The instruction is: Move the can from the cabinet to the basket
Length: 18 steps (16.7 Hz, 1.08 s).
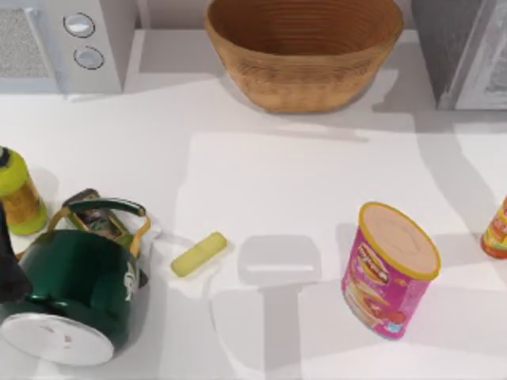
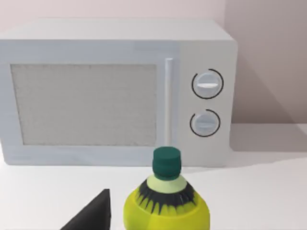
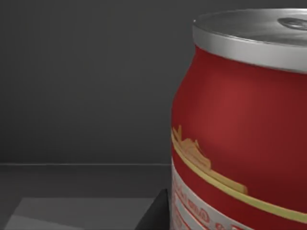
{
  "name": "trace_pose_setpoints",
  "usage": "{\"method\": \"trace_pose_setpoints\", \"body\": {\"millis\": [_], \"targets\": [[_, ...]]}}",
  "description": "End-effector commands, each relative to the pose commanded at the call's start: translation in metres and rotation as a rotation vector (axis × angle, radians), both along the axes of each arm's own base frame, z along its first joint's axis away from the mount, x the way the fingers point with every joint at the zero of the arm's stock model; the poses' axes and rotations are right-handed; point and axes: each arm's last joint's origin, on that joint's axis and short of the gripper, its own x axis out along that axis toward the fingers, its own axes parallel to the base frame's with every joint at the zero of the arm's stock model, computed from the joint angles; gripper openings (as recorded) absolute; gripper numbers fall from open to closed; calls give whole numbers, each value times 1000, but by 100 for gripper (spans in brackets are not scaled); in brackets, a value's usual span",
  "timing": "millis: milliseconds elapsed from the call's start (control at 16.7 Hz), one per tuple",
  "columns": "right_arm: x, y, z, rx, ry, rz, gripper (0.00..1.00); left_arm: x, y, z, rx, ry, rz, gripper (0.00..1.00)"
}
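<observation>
The can (image 3: pixel 240 124), red with a shiny silver top, stands upright and very close in the right wrist view, inside the dark grey cabinet (image 3: pixel 86 86). A dark edge of my right gripper (image 3: pixel 156 213) shows at the can's foot, right beside it. Seen from above, the cabinet (image 1: pixel 455 47) stands at the back right with its pale door panel, and the wicker basket (image 1: pixel 305 75) sits at the back middle, with nothing visible in it. My left gripper (image 2: pixel 91 218) is parked at the table's left, near a yellow-green bottle (image 2: pixel 165 208).
A white microwave (image 1: pixel 87 43) stands back left. A green kettle (image 1: pixel 75 293) lies at the front left, with the yellow-green bottle (image 1: pixel 17 194) behind it. A small yellow block (image 1: pixel 198 253) lies mid-table. A pink canister (image 1: pixel 388 269) and an orange bottle (image 1: pixel 497 229) stand to the right.
</observation>
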Motion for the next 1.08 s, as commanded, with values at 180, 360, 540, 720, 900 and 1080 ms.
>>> {"method": "trace_pose_setpoints", "body": {"millis": [180,360,540,720,900,1080], "targets": [[-33,-21,-7,7,-53,-4,0,0,0,0,0,0,0,100],[-77,-41,-30,10,-114,-7,0,0,0,0,0,0,0,100],[-108,-54,-73,0,-145,-9,0,0,0,0,0,0,0,100],[-126,-61,-132,-12,-157,-11,0,0,0,0,0,0,0,100],[-128,-65,-200,-20,-140,-10,0,0,0,0,0,0,0,100],[-119,-67,-276,-21,-83,-3,0,0,0,0,0,0,0,100]]}}
